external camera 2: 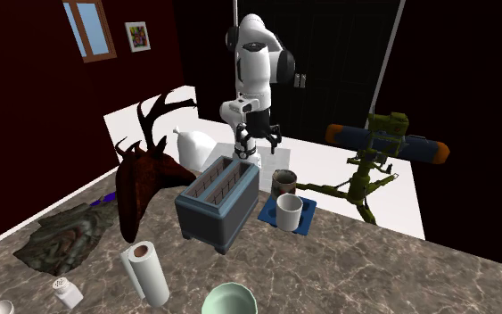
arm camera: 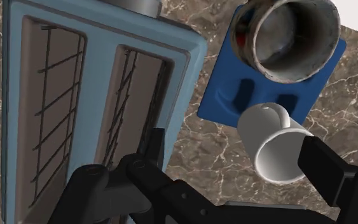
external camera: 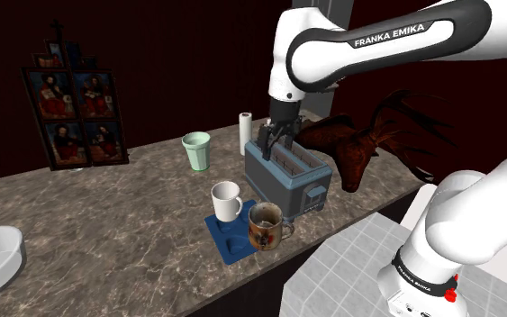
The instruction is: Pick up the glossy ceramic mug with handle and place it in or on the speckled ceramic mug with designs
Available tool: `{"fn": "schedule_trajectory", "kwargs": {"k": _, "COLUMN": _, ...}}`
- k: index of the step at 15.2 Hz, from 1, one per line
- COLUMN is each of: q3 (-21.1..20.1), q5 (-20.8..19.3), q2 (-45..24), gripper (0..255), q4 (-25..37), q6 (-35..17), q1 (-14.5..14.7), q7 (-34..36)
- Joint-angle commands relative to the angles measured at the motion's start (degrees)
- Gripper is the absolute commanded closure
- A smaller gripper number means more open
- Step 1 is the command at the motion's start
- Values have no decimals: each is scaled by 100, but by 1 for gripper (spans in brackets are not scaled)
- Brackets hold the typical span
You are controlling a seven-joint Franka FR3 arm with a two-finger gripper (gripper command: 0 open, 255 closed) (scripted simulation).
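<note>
Jaws spread, hovering over the toaster (arm camera: 101, 95); best to shift across to the white mug (arm camera: 274, 147), straddle its wall clear of the handle, then descend.

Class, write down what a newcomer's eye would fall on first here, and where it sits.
An antlered deer head lies beside a blue toaster, over which the open black fingers hang. Next to it, a white mug and a brown mug stand on a blue tray.

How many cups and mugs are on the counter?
3: a white mug and a speckled mug on the blue mat, a pale green cup standing apart near the toaster. The toaster may hide others.
</note>
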State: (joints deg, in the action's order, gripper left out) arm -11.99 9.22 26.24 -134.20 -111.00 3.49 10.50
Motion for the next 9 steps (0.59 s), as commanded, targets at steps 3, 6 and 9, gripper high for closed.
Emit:
{"fn": "schedule_trajectory", "kwargs": {"k": 3, "q3": -245, "q5": -86, "q2": -818, "gripper": 0, "q4": 151, "q6": -687, "q1": 14, "q7": 165}}
{"fn": "schedule_trajectory", "kwargs": {"k": 6, "q3": -418, "q5": -219, "q2": -1431, "gripper": 0, "q4": 336, "q6": -1115, "q1": 30, "q7": 339}}
{"fn": "schedule_trajectory", "kwargs": {"k": 9, "q3": -565, "q5": -424, "q2": -2073, "gripper": 0, "q4": 587, "q6": -1493, "q1": 53, "q7": 548}}
